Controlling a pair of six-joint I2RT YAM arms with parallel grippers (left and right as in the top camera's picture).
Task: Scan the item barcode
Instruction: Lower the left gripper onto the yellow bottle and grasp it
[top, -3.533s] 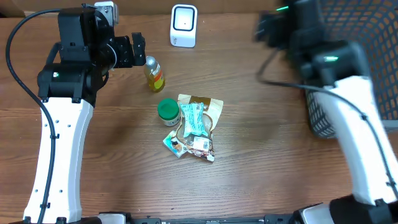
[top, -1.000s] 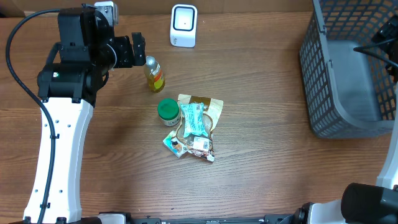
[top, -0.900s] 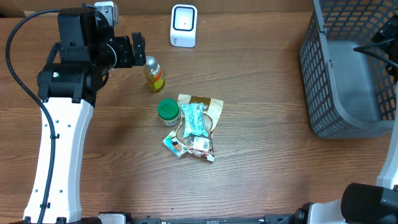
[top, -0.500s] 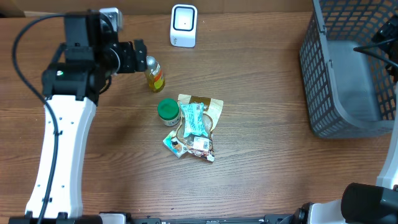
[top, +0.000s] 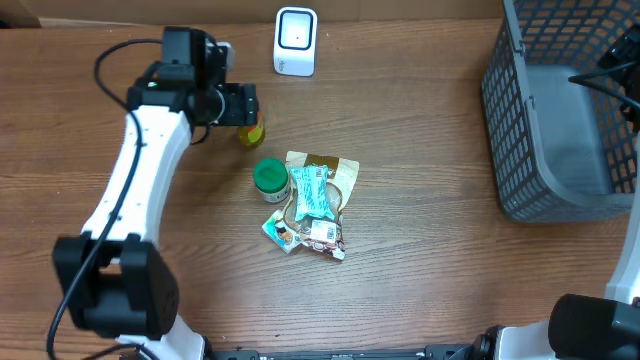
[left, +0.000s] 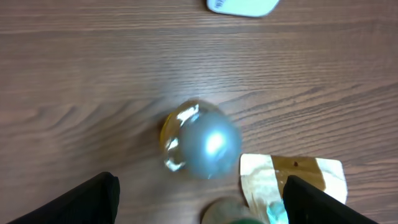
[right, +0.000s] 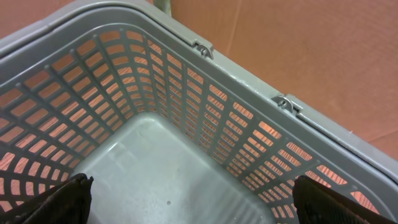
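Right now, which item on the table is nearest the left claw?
The silver-capped yellow bottle, directly beneath the left gripper; the green-lidded jar sits farther off.

White arm links (top: 130, 190), black joints (top: 112, 290), black cable (top: 101, 66)

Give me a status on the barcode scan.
Done: nothing evident; the basket floor in view is bare. In hand: the left gripper hovers open over the small bottle, not gripping it. Left: grasp it, present it to the white scanner, then the packets and green-lidded jar.
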